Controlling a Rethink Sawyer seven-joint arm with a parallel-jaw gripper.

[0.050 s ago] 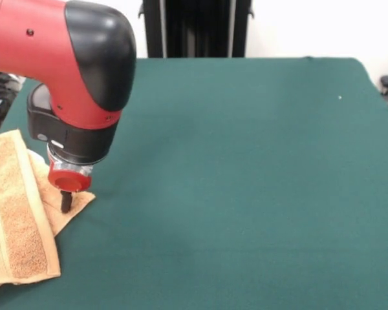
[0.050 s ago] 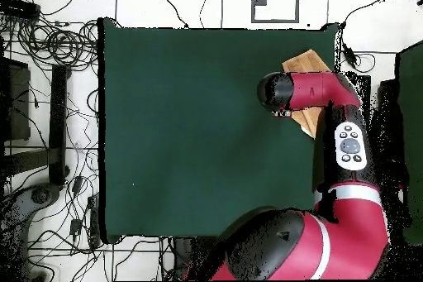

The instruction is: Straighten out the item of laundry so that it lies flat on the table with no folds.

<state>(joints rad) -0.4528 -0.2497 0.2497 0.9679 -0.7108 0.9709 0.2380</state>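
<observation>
Surface: the table point(image 1: 246, 181), dark green cloth, fills most of the front view; pale floor with cables point(image 2: 58, 47) around it in the overhead view
Towel: tan-orange towel point(image 1: 16, 213) at the lower left of the front view, folded over itself, one corner spread toward the right
Gripper: the gripper point(image 1: 66, 201) points down onto that spread corner; whether it is clenched or released cannot be told
Obstruction: the red and black arm point(image 2: 330, 97) covers most of the towel in the overhead view
</observation>
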